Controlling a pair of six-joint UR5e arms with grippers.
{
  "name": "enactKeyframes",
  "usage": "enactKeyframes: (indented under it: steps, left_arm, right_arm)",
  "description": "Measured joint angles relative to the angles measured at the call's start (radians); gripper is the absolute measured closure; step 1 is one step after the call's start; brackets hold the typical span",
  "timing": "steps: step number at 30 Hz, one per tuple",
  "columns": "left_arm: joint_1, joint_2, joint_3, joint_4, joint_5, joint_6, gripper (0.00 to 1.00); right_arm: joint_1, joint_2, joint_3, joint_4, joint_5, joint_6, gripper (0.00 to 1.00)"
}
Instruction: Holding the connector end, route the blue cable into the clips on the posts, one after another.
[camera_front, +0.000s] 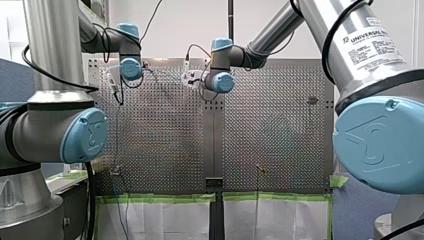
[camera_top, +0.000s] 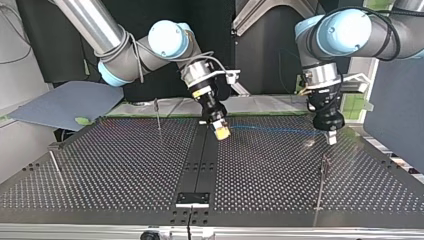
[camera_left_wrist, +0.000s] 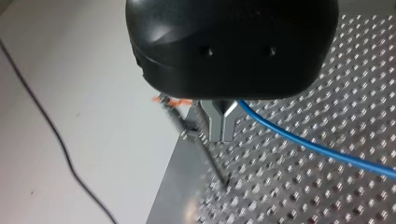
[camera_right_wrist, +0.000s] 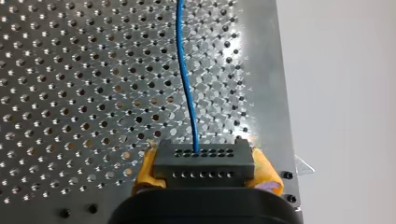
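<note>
Over the perforated table (camera_top: 125, 160), your right gripper (camera_right_wrist: 205, 173) clamps the black connector (camera_right_wrist: 204, 161); your left gripper (camera_left_wrist: 219, 133) is closed on the blue cable (camera_left_wrist: 303, 142).

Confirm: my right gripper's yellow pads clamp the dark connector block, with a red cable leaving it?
No: the right wrist view shows a blue cable, not red, leaving the dark connector block clamped in the yellow pads of my right gripper.

Perforated metal with a satin sheen is shown for the table (camera_right_wrist: 70, 93). Smooth plastic sheathing is seen on the blue cable (camera_right_wrist: 186, 79), matt dark plastic on the connector (camera_right_wrist: 203, 163), and a glossy black casing on my left gripper (camera_left_wrist: 219, 133).
</note>
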Motion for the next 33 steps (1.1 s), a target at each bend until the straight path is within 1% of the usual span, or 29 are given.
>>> enactKeyframes:
  steps: [7,12,20,33]
  left_arm:
    - [0.058,0.011,0.035,-0.020,0.006,0.003,1.00]
    - [0.083,0.013,0.057,-0.032,0.027,0.005,1.00]
    - [0.094,0.015,0.074,-0.039,0.074,0.010,1.00]
    - [0.093,0.014,0.079,-0.059,0.095,0.055,1.00]
  right_arm:
    - [0.005,0.002,-0.024,0.003,-0.011,0.002,1.00]
    - [0.011,0.006,-0.039,0.004,-0.012,0.004,1.00]
    - [0.021,0.035,-0.075,0.016,-0.011,0.008,1.00]
    - [0.029,0.039,-0.129,0.035,-0.005,0.009,1.00]
